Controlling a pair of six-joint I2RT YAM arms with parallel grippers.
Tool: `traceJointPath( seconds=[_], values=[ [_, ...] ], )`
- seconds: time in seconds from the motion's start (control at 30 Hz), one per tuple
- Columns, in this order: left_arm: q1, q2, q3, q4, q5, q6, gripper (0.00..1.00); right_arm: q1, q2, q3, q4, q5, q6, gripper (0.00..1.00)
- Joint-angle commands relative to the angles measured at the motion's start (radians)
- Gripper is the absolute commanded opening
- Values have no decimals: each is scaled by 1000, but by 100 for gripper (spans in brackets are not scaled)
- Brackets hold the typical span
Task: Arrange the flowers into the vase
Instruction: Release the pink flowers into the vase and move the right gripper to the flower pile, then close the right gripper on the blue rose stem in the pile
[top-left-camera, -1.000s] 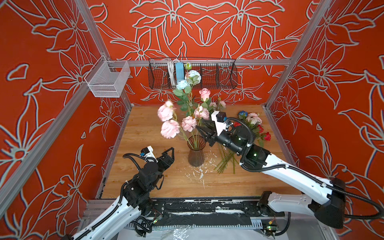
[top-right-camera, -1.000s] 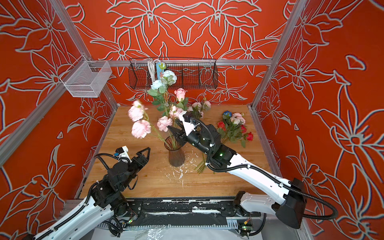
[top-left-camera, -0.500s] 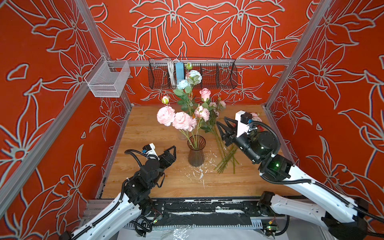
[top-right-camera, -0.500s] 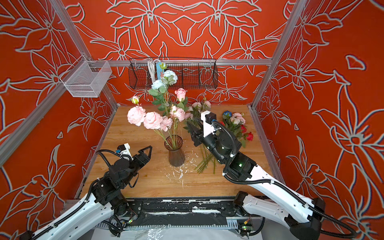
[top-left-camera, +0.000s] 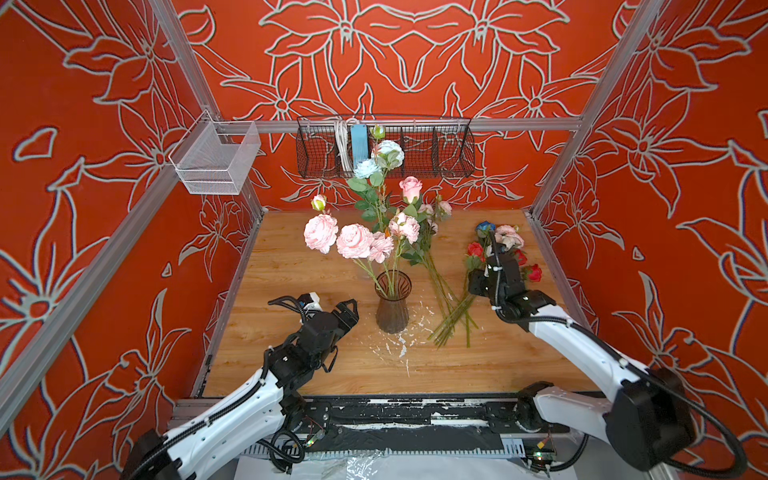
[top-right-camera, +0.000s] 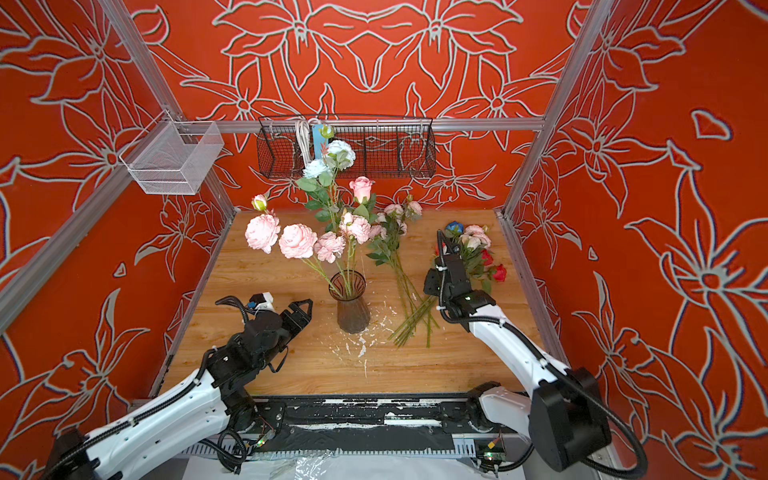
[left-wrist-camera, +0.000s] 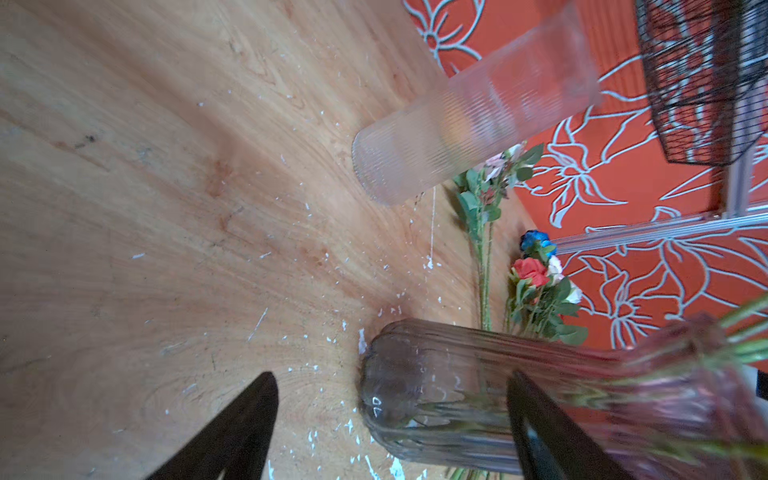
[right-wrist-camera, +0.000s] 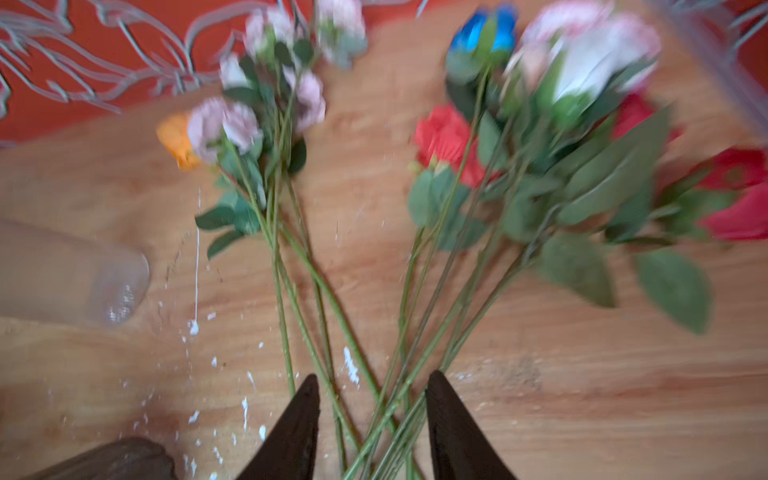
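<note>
Partly done: pink and white flowers (top-left-camera: 355, 241) standing in vase (top-left-camera: 392, 305); two loose bunches (top-left-camera: 508, 237) on worktop (top-left-camera: 291, 266) right of vase, not yet placed. Left end effector (top-left-camera: 349, 309) spread beside vase; right end effector (right-wrist-camera: 374, 374) spread over those bunches, empty.

We found a light wooden tabletop (top-left-camera: 291, 266), its grain running from side to side. Near its middle a ribbed, brownish glass vase (top-left-camera: 392, 313) stood upright on the wood, with green stems rising from its mouth. To the right of it, flowers (top-left-camera: 444, 207) lay flat on the board in two sheaves whose cut ends crossed towards the front. The pale pink sheaf (right-wrist-camera: 266, 137), with one orange bloom (right-wrist-camera: 174, 141), lay nearer the vase. The other sheaf, farther right, mixed red and white heads with a deep blue bloom (right-wrist-camera: 490, 37). White flecks (top-left-camera: 399, 347) were scattered over the wood in front of the vase. In the left wrist view we also saw a clear ribbed glass cylinder (left-wrist-camera: 469, 112) standing on the wood, apart from the vase.
</note>
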Motion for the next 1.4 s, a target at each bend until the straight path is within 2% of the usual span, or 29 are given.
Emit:
traceJointPath(
  seconds=[0.0, 0.1, 0.2, 0.37, 0.57, 0.77, 0.9, 1.0, 1.23, 1.37],
  values=[
    [6, 108, 64, 67, 56, -40, 86, -18, 64, 23, -30, -92, 44, 45],
    [5, 198, 109, 68, 92, -43, 86, -60, 142, 35, -7, -94, 100, 45],
    [5, 229, 134, 62, 111, -41, 86, -111, 244, 111, -39, -94, 146, 43],
    [5, 212, 132, 52, 98, -45, 86, -161, 409, 244, -52, -138, 150, 38],
    [5, 158, 108, 17, 92, -42, 86, -193, 507, 306, -54, -141, 174, 36],
    [7, 155, 118, 32, 73, -4, 86, -193, 527, 273, 6, -158, 188, 33],
    [10, 213, 195, 16, 75, 41, 86, -193, 548, 273, 21, -169, 175, 30],
    [10, 272, 268, -72, 70, 62, 86, -193, 536, 231, 79, -172, 174, 28],
    [11, 270, 271, -57, 49, 49, 86, -193, 520, 229, 109, -216, 136, 9],
    [11, 286, 300, -79, 52, 53, 86, -192, 503, 223, 155, -251, 134, 5]
  ],
)
